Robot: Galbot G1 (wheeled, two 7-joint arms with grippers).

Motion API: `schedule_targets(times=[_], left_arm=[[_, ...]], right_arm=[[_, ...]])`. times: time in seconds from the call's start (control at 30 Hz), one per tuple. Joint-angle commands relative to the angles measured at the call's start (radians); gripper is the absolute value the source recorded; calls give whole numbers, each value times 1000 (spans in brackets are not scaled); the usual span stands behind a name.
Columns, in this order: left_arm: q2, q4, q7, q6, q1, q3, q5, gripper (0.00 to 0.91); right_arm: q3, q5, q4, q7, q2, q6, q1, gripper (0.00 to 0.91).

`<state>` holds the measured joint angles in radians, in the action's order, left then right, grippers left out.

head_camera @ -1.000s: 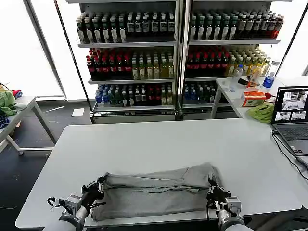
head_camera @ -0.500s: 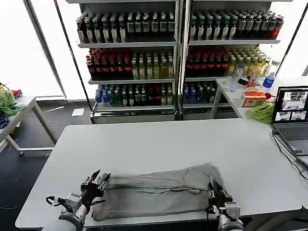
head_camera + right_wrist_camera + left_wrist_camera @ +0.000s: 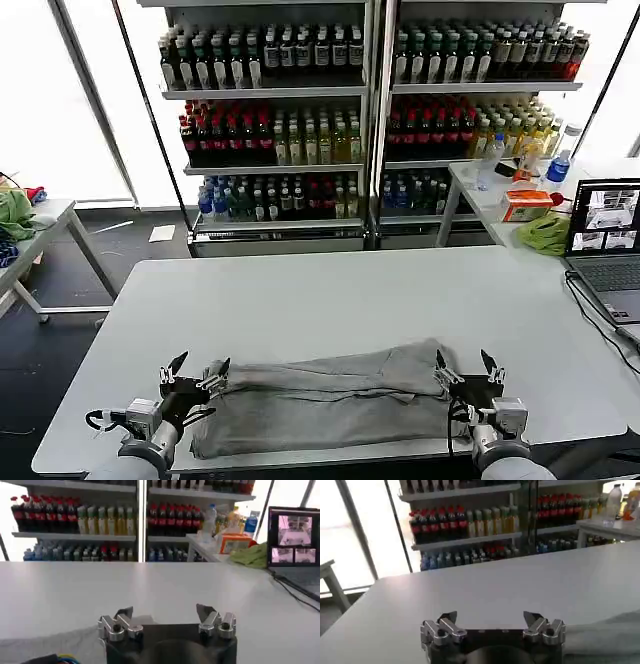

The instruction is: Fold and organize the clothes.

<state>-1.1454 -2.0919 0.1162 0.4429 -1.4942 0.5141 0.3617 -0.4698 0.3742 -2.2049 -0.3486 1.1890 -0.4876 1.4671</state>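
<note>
Shirt (image 3: 325,400): soft matt grey cloth, creased where folded.
Table (image 3: 350,300): smooth pale top with a matt finish and faint sheen.
Left gripper (image 3: 194,375): black fingertips and bright bare-metal links (image 3: 442,627) on a black matt body.
Right gripper (image 3: 466,374): the same black fingertips on silvery metal links (image 3: 212,620), dark housing.
Bottles (image 3: 270,50): glossy, clear walls.
Shelving (image 3: 265,92): pale painted metal.
Laptop (image 3: 605,240): glossy screen.
</note>
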Motion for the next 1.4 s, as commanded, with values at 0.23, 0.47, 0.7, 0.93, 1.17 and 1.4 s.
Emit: schedule_targets(times=[0.23,0.47,0.7,0.93,1.17,1.4], left_arm=[[-122,9,19,11,-28,-2,71,897],[-128,36,12,5,-31,0,55,897],[-133,70,2,-6,-33,0,42,504],[-137,85,-8,-11,-35,-4,27,464],[-144,102,-27,-26,-47,-9,2,0],[-148,104,-46,-50,-58,-9,-11,0]], right_arm=[[-7,33,-49,-1,-23,-6,-42,907],[-6,35,-53,0,-24,-4,-37,907],[-8,37,-61,1,-24,-4,-33,907],[-13,43,-66,0,-25,-4,-30,907],[-28,61,-64,-1,-33,-7,-35,907],[-42,96,-58,-6,-41,-20,-60,907]])
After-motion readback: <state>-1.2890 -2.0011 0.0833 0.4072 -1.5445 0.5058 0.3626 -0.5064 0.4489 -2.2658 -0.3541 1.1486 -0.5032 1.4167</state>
